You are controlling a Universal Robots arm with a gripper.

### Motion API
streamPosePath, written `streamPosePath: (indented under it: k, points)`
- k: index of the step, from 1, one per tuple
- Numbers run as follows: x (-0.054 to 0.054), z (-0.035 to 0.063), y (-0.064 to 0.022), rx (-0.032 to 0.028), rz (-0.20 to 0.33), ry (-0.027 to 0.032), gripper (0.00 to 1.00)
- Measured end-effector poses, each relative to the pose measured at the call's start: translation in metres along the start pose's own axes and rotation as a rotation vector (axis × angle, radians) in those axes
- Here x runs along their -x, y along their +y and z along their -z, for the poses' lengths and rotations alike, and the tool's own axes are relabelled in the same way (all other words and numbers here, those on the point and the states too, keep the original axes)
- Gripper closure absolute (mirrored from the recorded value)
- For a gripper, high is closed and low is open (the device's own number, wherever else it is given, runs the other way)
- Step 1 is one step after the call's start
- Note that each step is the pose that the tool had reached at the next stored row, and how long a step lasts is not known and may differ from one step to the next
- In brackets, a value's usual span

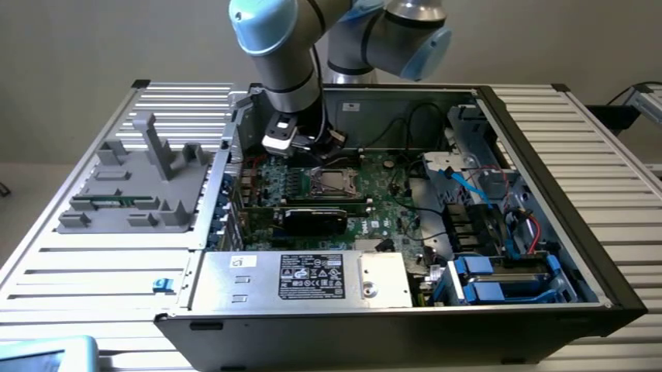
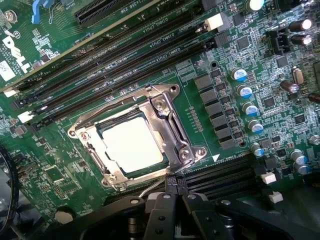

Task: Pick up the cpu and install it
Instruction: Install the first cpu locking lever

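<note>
Most of the job looked done: the cpu [image 2: 132,145] lay flat inside the socket frame [image 2: 170,120] on the motherboard [image 2: 200,55], its bright top facing up. The end effector [image 2: 175,185] hung just beside the socket, its fingers pressed together on nothing. Whether the frame was latched down could not be told, so securing it may have been all that was left.
</note>
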State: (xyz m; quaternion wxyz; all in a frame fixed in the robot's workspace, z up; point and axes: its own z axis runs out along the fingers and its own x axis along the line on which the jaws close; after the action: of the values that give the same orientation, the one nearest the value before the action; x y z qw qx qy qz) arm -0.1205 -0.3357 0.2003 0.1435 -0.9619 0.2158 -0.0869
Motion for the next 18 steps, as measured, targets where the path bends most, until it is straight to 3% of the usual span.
streamPosePath:
  k: [11, 18]
  points:
    - [0.0066, 0.0017, -0.0007, 0.0009, -0.008, 0.0025, 0.89]
    - [0.0066, 0.0014, -0.0013, -0.0007, -0.014, 0.0098, 0.89]
